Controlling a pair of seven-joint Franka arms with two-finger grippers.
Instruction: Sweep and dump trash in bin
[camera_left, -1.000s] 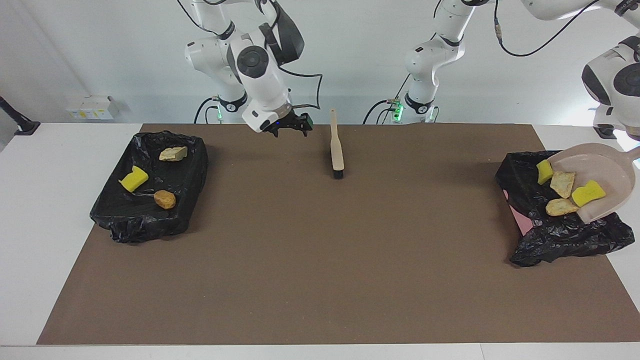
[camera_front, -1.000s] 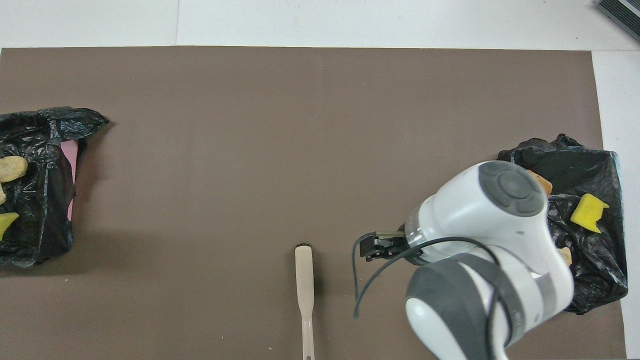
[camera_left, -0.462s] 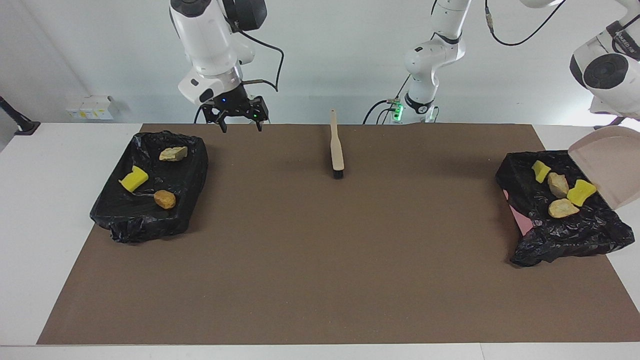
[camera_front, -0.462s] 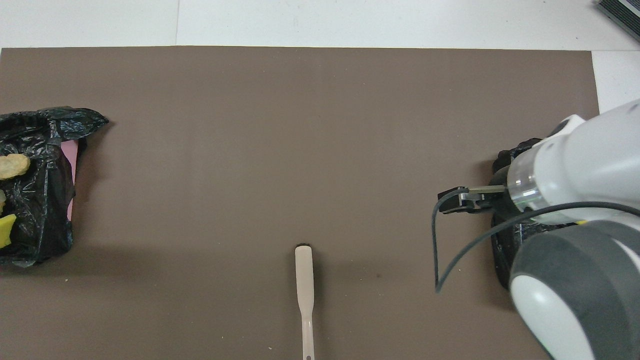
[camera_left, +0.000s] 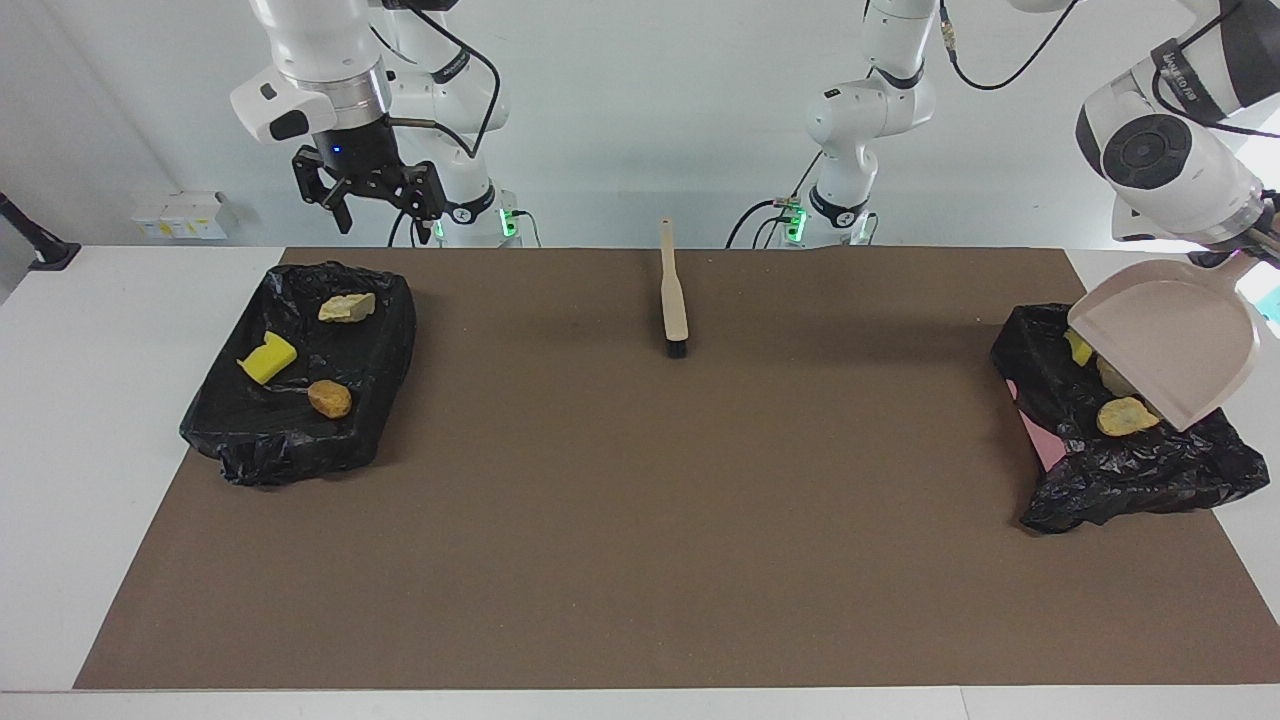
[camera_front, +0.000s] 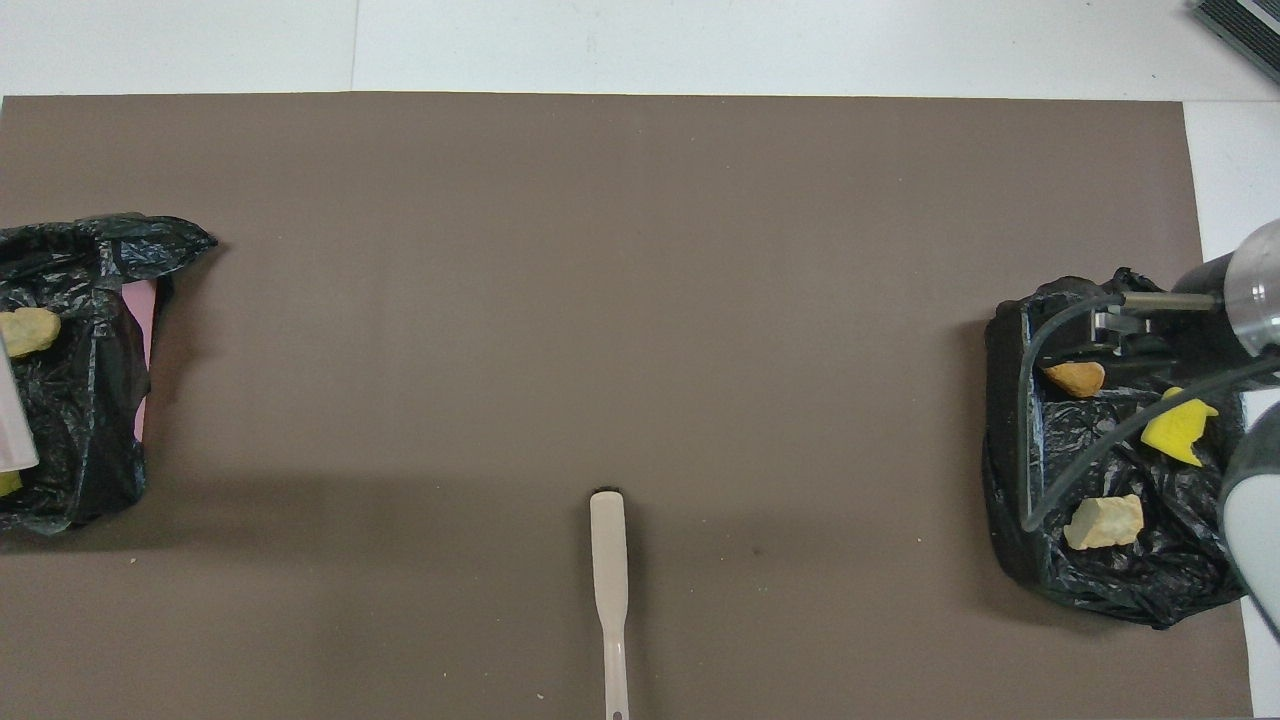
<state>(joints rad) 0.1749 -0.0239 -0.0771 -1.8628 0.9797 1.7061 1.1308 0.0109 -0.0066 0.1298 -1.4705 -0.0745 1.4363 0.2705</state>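
The trash lies in two black-lined bins. The bin (camera_left: 290, 450) at the right arm's end holds a yellow wedge (camera_left: 267, 358), a tan lump (camera_left: 347, 307) and an orange-brown lump (camera_left: 329, 399); from overhead they are the wedge (camera_front: 1178, 430), tan lump (camera_front: 1103, 522) and orange-brown lump (camera_front: 1075, 378). My right gripper (camera_left: 385, 208) hangs open and empty above this bin. The other bin (camera_left: 1130, 480) holds a tan lump (camera_left: 1127, 416) and a yellow piece (camera_left: 1078, 346). The beige dustpan (camera_left: 1165, 350) is tipped over it, hiding part of the contents. My left gripper (camera_left: 1262, 243) is shut on its handle.
The beige-handled brush (camera_left: 674, 300) lies on the brown mat (camera_left: 640, 520) at the robots' edge, midway between the bins, bristles pointing away from the robots. From overhead the brush (camera_front: 608, 560) is at the bottom middle. A pink bin wall (camera_left: 1045, 445) shows under the liner.
My right gripper left the spot beside the brush, rose and swung over the bin at its own end. The left arm tipped the dustpan and its trash slid into the bin.
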